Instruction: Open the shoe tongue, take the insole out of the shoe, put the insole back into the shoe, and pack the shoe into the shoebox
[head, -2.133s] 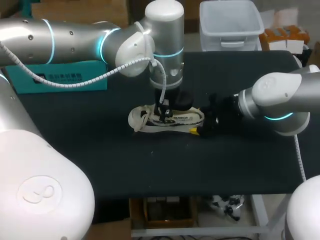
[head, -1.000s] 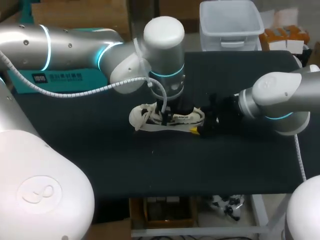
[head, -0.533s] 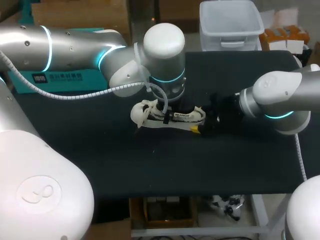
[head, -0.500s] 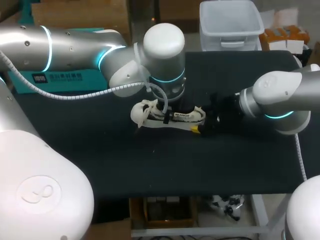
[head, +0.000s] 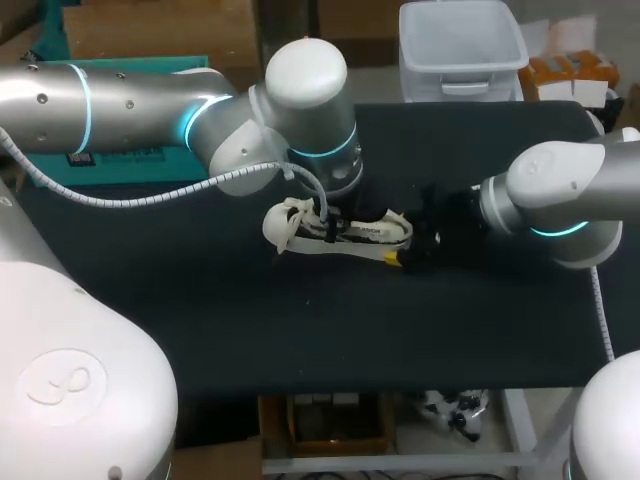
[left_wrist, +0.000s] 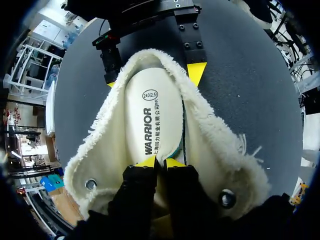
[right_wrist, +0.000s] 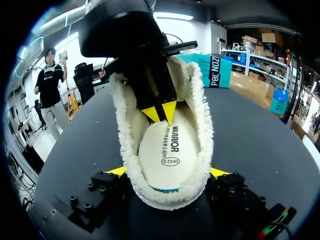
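Plainly, dark print (left_wrist: 148, 131) runs along the insole (left_wrist: 160, 95) inside the shoe (left_wrist: 212, 145).

White fleece-lined shoe (head: 345, 235) upright; insole (left_wrist: 152, 120) inside, seemingly flat.

Here's a broad, matte black tabletop (head: 300, 340), flat and wide beneath the action. Light falls evenly across it, paling the surface to grey in the left wrist view.
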